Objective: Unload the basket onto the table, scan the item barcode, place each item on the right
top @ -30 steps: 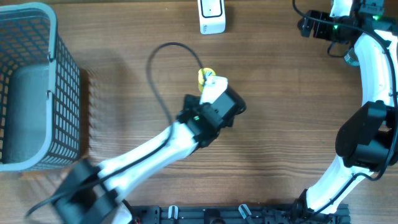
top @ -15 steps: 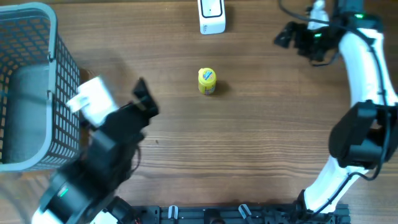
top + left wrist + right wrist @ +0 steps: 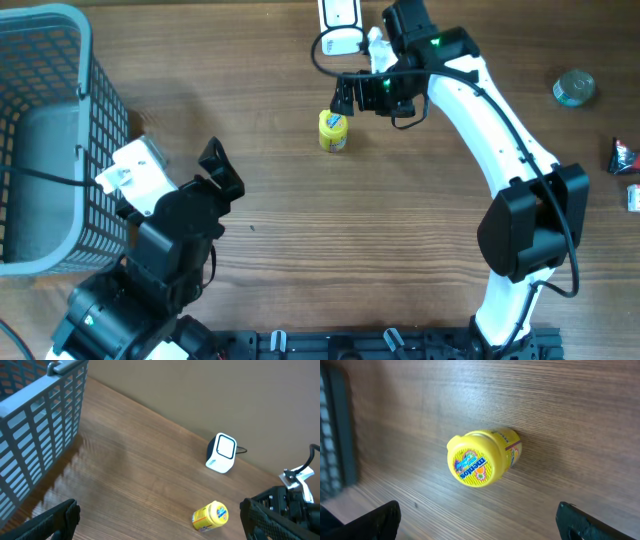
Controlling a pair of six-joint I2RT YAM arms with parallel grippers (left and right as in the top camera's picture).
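The item, a small yellow bottle (image 3: 333, 130) with a printed lid, stands upright on the wooden table, also seen in the left wrist view (image 3: 211, 515) and the right wrist view (image 3: 482, 457). The white barcode scanner (image 3: 340, 22) stands at the far edge, upright in the left wrist view (image 3: 221, 453). My right gripper (image 3: 372, 97) hovers open just right of and behind the bottle, with nothing between its fingers (image 3: 482, 522). My left gripper (image 3: 175, 175) is open and empty near the basket, well left of the bottle (image 3: 160, 520).
A grey mesh basket (image 3: 100, 120) fills the left side, and its wall shows in the left wrist view (image 3: 35, 425). A round silver tin (image 3: 574, 87) and small packets (image 3: 622, 155) lie at the right edge. The right arm partly covers the scanner from above.
The left arm pulled back from the bottle to the lower left beside the basket. The right arm swung in from the top right corner to just beside the bottle. The bottle has not moved.
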